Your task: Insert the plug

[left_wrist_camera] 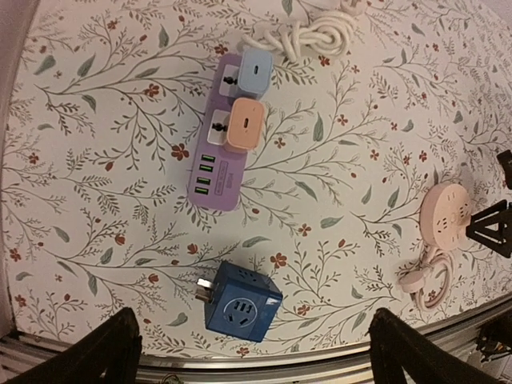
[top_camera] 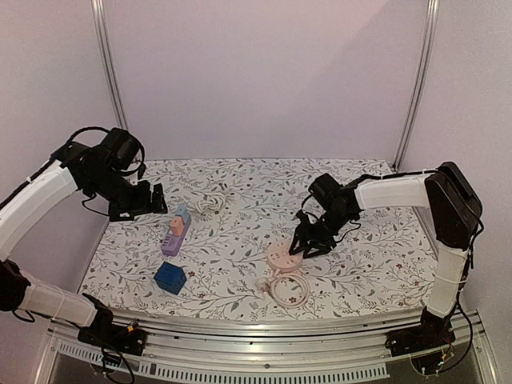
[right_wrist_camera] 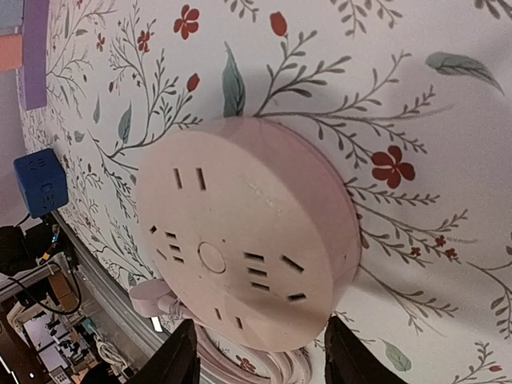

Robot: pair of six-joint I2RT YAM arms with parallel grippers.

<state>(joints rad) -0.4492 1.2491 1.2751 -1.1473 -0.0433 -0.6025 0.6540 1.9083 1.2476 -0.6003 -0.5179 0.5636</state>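
**Top external view.** The left fingers (top_camera: 154, 198) are held above the bench (top_camera: 360, 264). They are spread wide with nothing between them, just up-left of the purple power strip (top_camera: 172, 238). The blue cube adapter (top_camera: 170, 277) is set nearer the front edge than the strip. The right fingers (top_camera: 308, 244) are lowered at the right rim of the round pink socket (top_camera: 282, 256). The pink plug (top_camera: 266, 283) lies beside the coiled cord (top_camera: 292, 290), in front of the socket and apart from both sets of fingers.

**Left wrist view.** A pale blue adapter (left_wrist_camera: 257, 70) and an orange adapter (left_wrist_camera: 244, 126) are seated in the strip. The cube adapter's prongs are seen on its left face.

**Right wrist view.** The socket fills the middle of the frame. The right fingers are seen apart, one at each side of its near rim; whether they are clamped on it cannot be told. The pink plug lies outside the gap, by the left-hand finger.
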